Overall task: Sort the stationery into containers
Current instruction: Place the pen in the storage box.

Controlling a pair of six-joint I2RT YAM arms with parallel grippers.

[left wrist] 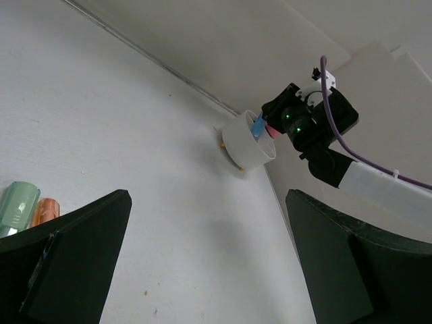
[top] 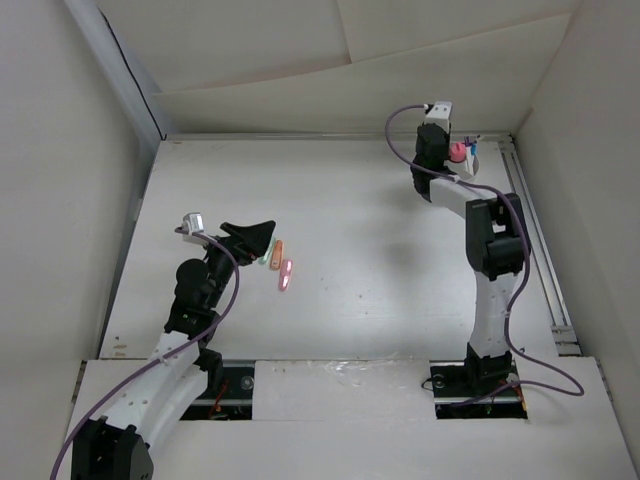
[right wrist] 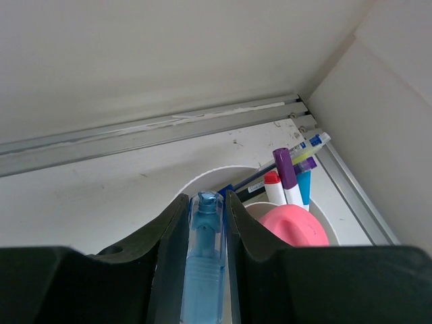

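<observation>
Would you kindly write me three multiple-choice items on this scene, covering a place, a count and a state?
1. Where does the white cup stand? A: beside the left arm's base. B: table centre. C: the table's far right corner.
2. How many highlighters lie near the left hand? A: three. B: one. C: five.
3. The right hand is: A: open, empty. B: shut on a blue highlighter. C: out of view.
Answers: C, the corner shows beside it; A, green highlighter, orange highlighter, pink highlighter; B, its fingers clamp it.
</observation>
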